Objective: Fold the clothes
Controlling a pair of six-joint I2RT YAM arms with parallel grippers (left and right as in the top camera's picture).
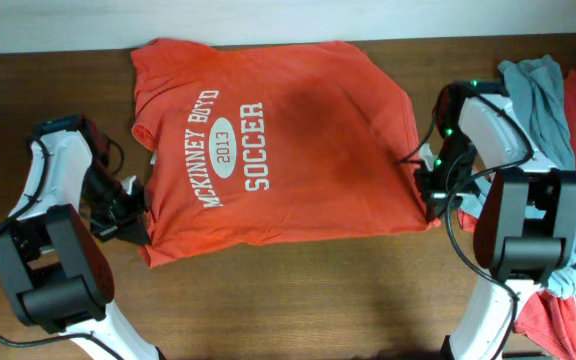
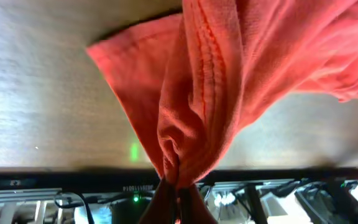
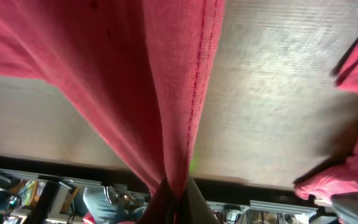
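Orange-red T-shirt (image 1: 288, 170) spread on worktop (image 1: 318, 290) between left tool (image 1: 136, 225) and right tool (image 1: 430, 195), both clamped on its edges.

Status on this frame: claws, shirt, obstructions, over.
Left claw shut on orange-red soccer T-shirt, one corner. Right claw shut on opposite corner. Shirt spread print-up. Grey-blue T-shirt heaped far right, not blocking.

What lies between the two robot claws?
The orange-red soccer T-shirt, spread flat; left gripper and right gripper each pinch an edge of it. The overhead view shows this.
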